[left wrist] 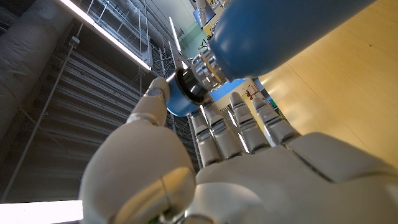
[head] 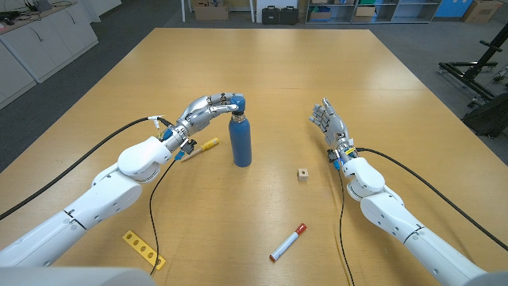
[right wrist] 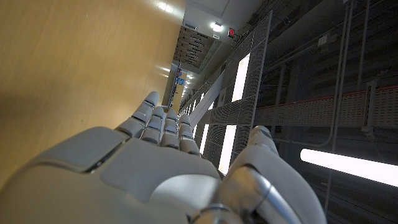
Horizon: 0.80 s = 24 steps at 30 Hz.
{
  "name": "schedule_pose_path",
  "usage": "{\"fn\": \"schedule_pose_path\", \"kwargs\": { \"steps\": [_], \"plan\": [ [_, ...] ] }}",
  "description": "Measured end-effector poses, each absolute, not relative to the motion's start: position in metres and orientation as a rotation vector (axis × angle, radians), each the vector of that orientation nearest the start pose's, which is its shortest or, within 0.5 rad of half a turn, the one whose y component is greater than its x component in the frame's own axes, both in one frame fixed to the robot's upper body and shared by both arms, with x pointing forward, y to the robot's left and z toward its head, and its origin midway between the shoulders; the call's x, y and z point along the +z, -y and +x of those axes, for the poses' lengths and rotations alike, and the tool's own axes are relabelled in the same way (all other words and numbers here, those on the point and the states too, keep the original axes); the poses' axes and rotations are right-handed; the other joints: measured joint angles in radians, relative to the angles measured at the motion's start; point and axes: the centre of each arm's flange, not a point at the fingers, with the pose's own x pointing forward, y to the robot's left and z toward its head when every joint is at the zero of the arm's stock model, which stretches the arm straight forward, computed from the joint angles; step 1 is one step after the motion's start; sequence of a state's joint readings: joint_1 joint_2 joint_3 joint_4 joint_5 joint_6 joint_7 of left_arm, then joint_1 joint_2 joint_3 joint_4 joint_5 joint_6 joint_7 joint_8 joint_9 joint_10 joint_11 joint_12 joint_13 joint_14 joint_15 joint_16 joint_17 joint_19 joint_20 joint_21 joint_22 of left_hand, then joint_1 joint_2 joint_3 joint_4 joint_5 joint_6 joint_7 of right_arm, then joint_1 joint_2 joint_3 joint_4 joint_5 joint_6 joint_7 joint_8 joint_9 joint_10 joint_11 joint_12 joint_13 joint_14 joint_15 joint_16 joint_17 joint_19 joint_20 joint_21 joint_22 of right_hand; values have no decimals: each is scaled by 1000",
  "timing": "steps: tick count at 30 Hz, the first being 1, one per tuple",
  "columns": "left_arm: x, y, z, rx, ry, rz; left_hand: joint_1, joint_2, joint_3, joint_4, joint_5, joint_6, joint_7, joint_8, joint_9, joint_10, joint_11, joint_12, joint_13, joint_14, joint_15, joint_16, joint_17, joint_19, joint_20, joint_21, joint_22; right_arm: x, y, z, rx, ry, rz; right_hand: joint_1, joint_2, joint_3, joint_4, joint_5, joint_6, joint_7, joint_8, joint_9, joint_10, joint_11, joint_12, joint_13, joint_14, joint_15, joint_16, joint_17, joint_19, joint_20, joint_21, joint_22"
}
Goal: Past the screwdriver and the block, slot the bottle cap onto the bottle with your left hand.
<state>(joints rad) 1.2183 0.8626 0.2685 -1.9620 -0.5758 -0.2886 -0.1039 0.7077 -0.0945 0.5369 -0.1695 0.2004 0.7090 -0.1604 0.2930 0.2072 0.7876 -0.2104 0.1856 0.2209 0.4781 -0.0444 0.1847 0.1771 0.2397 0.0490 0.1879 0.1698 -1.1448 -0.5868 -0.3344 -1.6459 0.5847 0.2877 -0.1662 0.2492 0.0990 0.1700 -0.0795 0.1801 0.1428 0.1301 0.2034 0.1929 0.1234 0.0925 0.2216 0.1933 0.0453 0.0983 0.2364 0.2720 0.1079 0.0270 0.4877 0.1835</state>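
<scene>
A blue bottle [head: 240, 144] stands upright at the middle of the table. My left hand [head: 205, 112] reaches to its top and pinches the blue cap [head: 236, 102] between thumb and fingers. In the left wrist view the cap [left wrist: 181, 102] sits at the mouth of the silver threaded neck [left wrist: 208, 66], slightly tilted, with the neck still showing below the blue bottle body [left wrist: 280, 31] and my left hand [left wrist: 217, 168] in front of it. A yellow screwdriver [head: 206, 145] lies partly under my left wrist. The small wooden block [head: 302, 174] lies right of the bottle. My right hand [head: 332, 127] is apart, fingers spread, holding nothing.
A red-and-white marker [head: 287, 242] lies near the front edge. A yellow perforated strip [head: 144, 249] lies at the front left by my left forearm. In the right wrist view my right hand [right wrist: 168, 162] stands beside bare tabletop [right wrist: 68, 68].
</scene>
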Motion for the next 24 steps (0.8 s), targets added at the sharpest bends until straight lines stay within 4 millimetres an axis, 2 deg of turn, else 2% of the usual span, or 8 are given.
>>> {"fn": "schedule_pose_path", "kwargs": {
  "steps": [10, 14, 24],
  "plan": [
    [-17, -239, 492, -547, 733, 292, -1, -1, 0, 0, 0, -20, -18, -13, 0, -32, -1, 0, 5, -13, -5, 0, 0, -1, 1, 0, 0, -87, 266, 578, 165, 583, 34, -2, 2, 0, 0, 0, 0, 0, 0, 0, 0, 0, 0, 0, 0, 0, 0, 0, 0, 0, 0, 0],
    [-18, -240, 492, -546, 728, 299, -10, -5, 8, 8, 0, -44, -15, -23, 1, -55, 1, 0, 8, -23, -2, 0, 0, -6, 6, 0, 0, -87, 265, 578, 165, 582, 34, -4, 4, 0, 0, 0, 0, 0, 0, 0, 0, 0, 0, 0, 0, 0, 0, 0, 0, 0, 0, 0],
    [-15, -240, 495, -544, 718, 316, -27, -4, 9, 8, 0, -98, -11, -42, 7, -127, 5, 0, 14, -57, 0, -4, 0, -19, 19, 0, 0, -88, 265, 579, 164, 580, 36, -4, 4, 0, 0, 0, 0, 0, 0, 0, 0, 0, 0, 0, 0, 0, 0, 0, 0, 0, -8, 0]
  ]
}}
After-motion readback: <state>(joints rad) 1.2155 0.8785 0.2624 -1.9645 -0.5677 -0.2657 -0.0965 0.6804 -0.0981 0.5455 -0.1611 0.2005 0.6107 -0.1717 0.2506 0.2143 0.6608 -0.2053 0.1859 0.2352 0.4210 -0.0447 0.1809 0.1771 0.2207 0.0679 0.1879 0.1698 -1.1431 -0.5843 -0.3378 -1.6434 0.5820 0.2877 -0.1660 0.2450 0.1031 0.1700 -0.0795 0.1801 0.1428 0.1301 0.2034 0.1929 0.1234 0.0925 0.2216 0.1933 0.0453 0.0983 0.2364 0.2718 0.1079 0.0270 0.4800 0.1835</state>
